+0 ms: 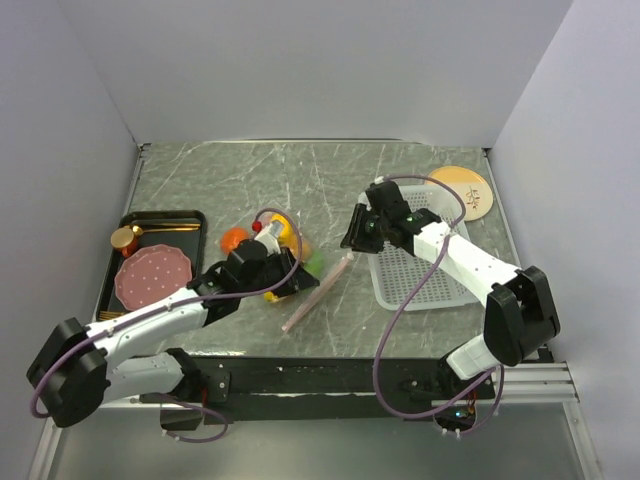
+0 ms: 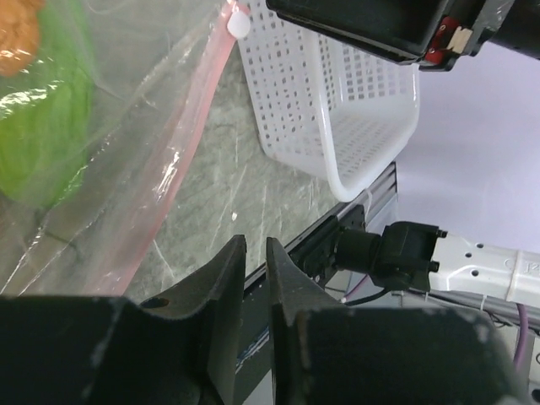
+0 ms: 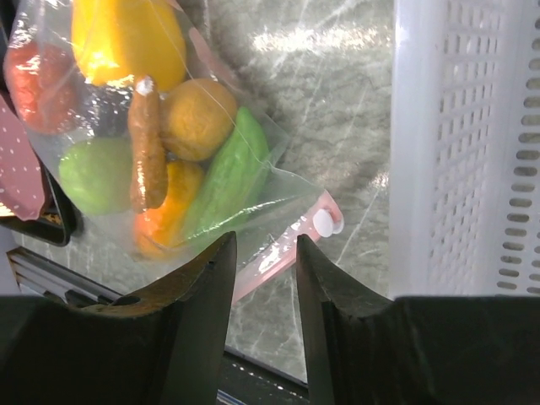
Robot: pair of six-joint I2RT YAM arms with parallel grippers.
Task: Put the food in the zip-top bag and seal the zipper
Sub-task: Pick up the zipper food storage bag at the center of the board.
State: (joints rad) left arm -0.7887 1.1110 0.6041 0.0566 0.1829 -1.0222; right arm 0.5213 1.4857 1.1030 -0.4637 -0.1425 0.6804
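Note:
The zip-top bag (image 1: 285, 262) lies on the table, clear and floppy, with the food (image 3: 198, 118) inside: a yellow pepper (image 3: 126, 38), a green cucumber (image 3: 228, 177), a lime (image 3: 93, 173) and a red tomato (image 3: 38, 76). Its pink zipper (image 1: 318, 292) runs diagonally along the right edge and ends in a small white slider (image 3: 323, 222). My right gripper (image 3: 266, 240) hovers open above the zipper's slider end, with nothing between its fingers. My left gripper (image 2: 256, 249) is at the bag's near side, its jaws a narrow gap apart, with nothing between them.
A white slotted basket (image 1: 420, 270) stands right of the bag, close to my right gripper. At the left is a black tray (image 1: 130, 222) with a reddish-pink plate (image 1: 152, 277). A round orange plate (image 1: 462, 190) lies at the back right.

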